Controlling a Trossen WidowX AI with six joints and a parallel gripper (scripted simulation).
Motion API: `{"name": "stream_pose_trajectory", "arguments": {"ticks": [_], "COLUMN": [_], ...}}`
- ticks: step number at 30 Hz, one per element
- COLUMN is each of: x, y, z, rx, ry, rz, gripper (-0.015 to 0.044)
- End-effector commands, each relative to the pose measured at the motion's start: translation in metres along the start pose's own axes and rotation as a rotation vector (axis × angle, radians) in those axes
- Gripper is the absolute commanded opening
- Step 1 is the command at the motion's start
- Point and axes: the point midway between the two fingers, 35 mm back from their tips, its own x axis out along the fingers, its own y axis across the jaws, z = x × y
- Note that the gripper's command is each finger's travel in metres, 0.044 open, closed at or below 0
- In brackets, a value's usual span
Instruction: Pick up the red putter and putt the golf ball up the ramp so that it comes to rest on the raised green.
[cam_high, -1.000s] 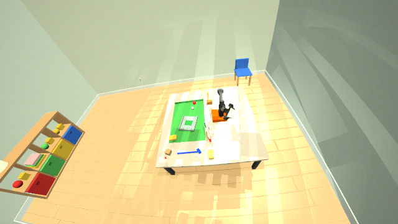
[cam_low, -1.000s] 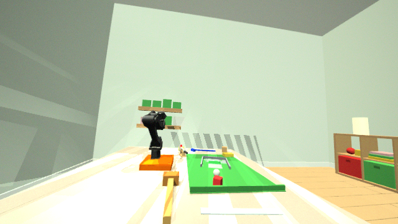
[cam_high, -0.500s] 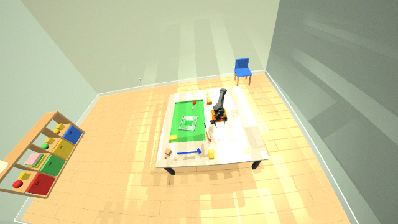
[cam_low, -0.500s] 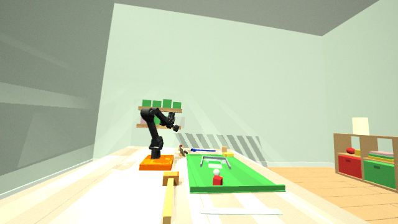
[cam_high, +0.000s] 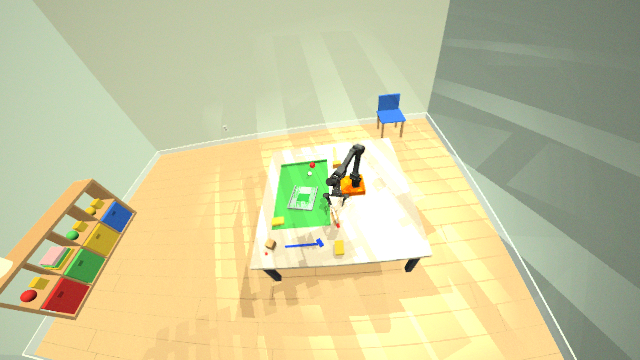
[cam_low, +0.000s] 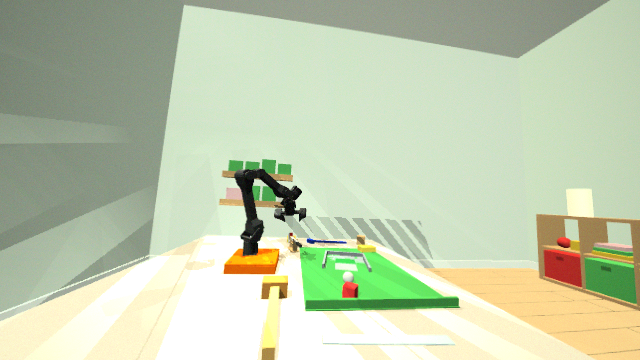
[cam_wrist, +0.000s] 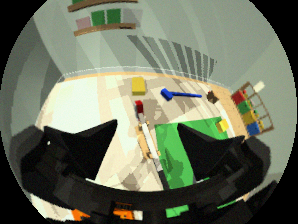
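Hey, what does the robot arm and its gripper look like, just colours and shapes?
The arm is slim and jointed, black to dark grey all over, and stands on a flat orange square base. The gripper is black too, with two short pointed fingers. No cables or markings can be made out.

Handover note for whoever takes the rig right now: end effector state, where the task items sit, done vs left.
End effector: open, holding nothing, raised above the table over the near end of the red putter.
Red putter: resting on a small wooden rack on the table just off the edge of the green mat, red head pointing away from the arm base; untouched.
Golf ball: white, on the mat, next to a red block.
Ramp with raised green: mid-mat, nothing on it.
Done: none of the task's steps.
Left: descend, grasp putter, carry it to the ball, putt up the ramp.
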Motion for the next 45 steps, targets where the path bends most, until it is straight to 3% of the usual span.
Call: {"name": "stream_pose_trajectory", "arguments": {"ticks": [1, 9, 45], "x": [-0.01, -0.042, -0.009], "y": [-0.047, -0.067, -0.063], "z": [-0.061, -0.126, -0.163], "rx": [-0.144, -0.282, -0.285], "ry": [0.288, 0.571, 0.576], "rz": [0.014, 0.241, 0.25], "gripper": [0.044, 0.044, 0.044]}}
